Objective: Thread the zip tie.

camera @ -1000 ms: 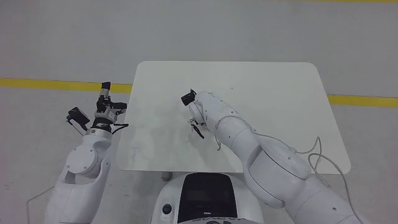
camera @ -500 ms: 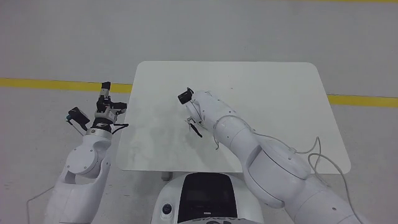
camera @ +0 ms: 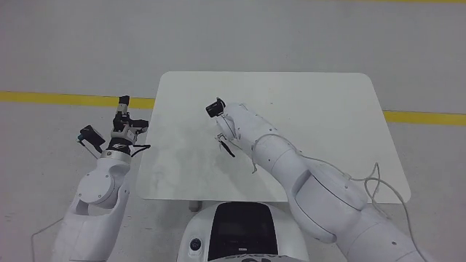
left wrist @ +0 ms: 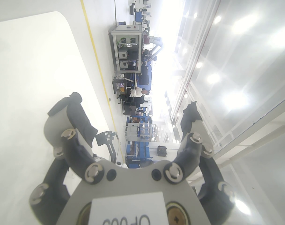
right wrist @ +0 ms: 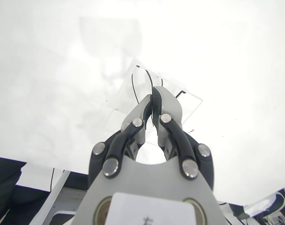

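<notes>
Top view: white table (camera: 313,116) in centre. Left tool (camera: 131,115) hangs off the table's 9 o'clock edge, over the floor. Right arm comes in from 5 o'clock, and the right tool (camera: 224,144) is low over the table, left of its centre. The zip tie is too thin to resolve here. Left wrist view: left tool (left wrist: 130,115) spread wide, nothing between the fingers (left wrist: 72,115), table (left wrist: 27,59) edge beside it. Right wrist view: right tool (right wrist: 152,92) pressed together, pinching the zip tie (right wrist: 148,76), whose thin black strand leaves the fingertips and arcs over a clear sheet (right wrist: 186,104) lying flat on the table (right wrist: 62,24). A second black strand runs near it on the sheet. Can't tell whether it's the same tie.
</notes>
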